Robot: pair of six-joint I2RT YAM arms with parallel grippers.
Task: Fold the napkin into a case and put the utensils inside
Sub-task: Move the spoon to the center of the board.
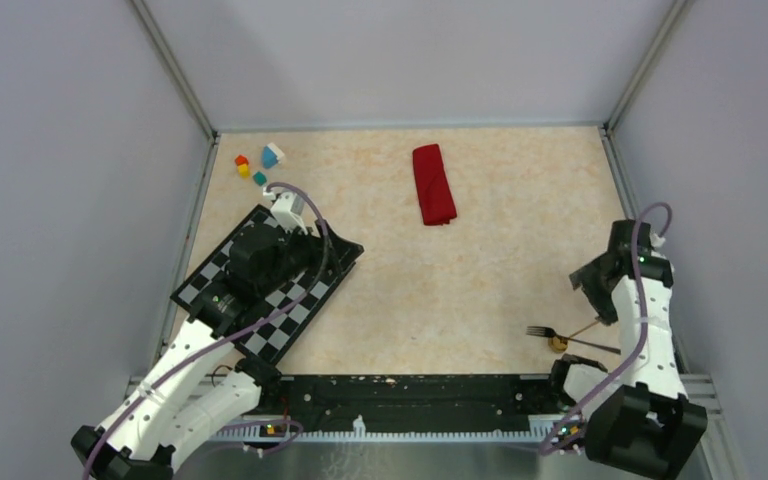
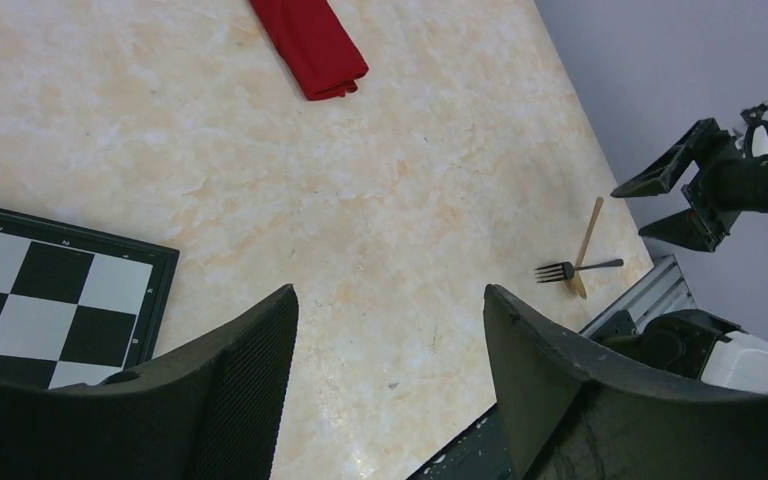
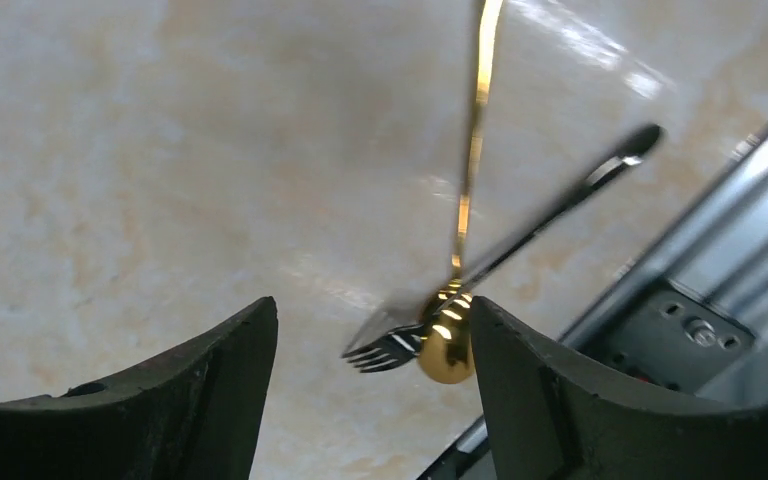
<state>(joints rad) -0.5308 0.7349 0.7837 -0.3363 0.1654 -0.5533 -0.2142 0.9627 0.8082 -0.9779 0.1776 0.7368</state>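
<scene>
The red napkin (image 1: 434, 185) lies folded into a narrow oblong case at the back middle of the table; it also shows in the left wrist view (image 2: 312, 45). The dark fork (image 1: 550, 333) and the gold spoon (image 1: 560, 345) lie crossed near the front right edge, and both show in the right wrist view, fork (image 3: 400, 340) and spoon (image 3: 447, 345). My right gripper (image 1: 590, 292) is open and empty, hovering just above and behind them (image 3: 373, 305). My left gripper (image 1: 325, 250) is open and empty over the checkerboard mat's right edge (image 2: 390, 300).
The black-and-white checkered mat (image 1: 260, 300) lies at the front left under my left arm. Small coloured blocks (image 1: 255, 165) sit at the back left corner. A black metal rail (image 1: 410, 390) runs along the near edge, close to the utensils (image 3: 700, 290).
</scene>
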